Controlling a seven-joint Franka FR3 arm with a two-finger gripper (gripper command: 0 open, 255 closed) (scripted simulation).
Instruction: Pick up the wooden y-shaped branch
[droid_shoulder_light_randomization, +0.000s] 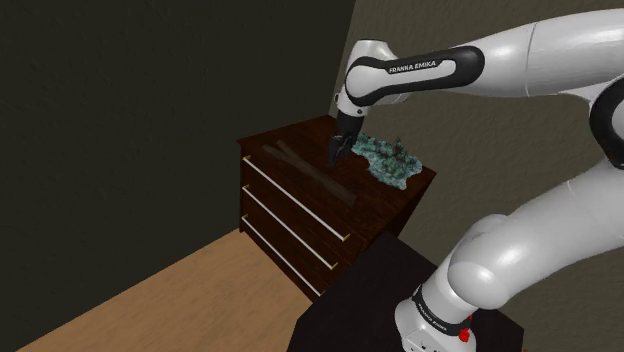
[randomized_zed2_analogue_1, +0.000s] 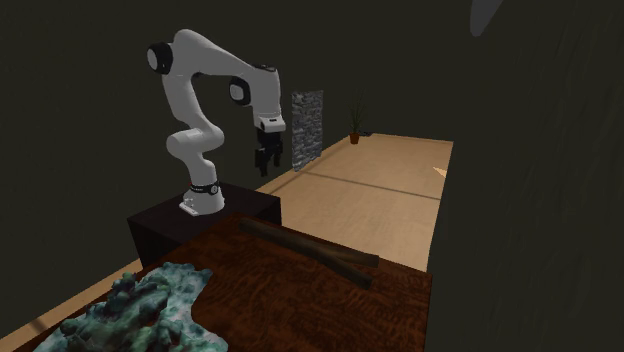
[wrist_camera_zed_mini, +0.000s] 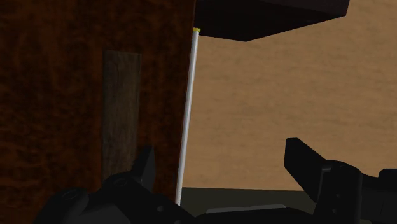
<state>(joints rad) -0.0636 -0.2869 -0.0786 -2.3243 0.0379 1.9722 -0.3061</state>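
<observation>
The branch (droid_shoulder_light_randomization: 312, 173) is a long dark brown piece of wood lying flat on the dark wooden dresser top (droid_shoulder_light_randomization: 290, 135), near its front edge. From the second exterior view the branch (randomized_zed2_analogue_1: 310, 250) runs slantwise across the dresser top (randomized_zed2_analogue_1: 300, 310). My gripper (droid_shoulder_light_randomization: 334, 158) hangs open by the dresser's front edge, off the branch's front side and apart from it. It also appears raised well above the surface (randomized_zed2_analogue_1: 266, 168). In the wrist view the gripper (wrist_camera_zed_mini: 226, 168) is open and holds nothing, with one end of the branch (wrist_camera_zed_mini: 121, 114) beyond one finger (wrist_camera_zed_mini: 145, 168).
A teal, rocky lump (droid_shoulder_light_randomization: 390, 160) lies on the dresser, and shows again close to the second exterior camera (randomized_zed2_analogue_1: 140, 310). The dresser has pale drawer handles (droid_shoulder_light_randomization: 295, 195). My dark stand (droid_shoulder_light_randomization: 385, 285) is next to the dresser. Bare wooden floor (randomized_zed2_analogue_1: 370, 200) stretches beyond.
</observation>
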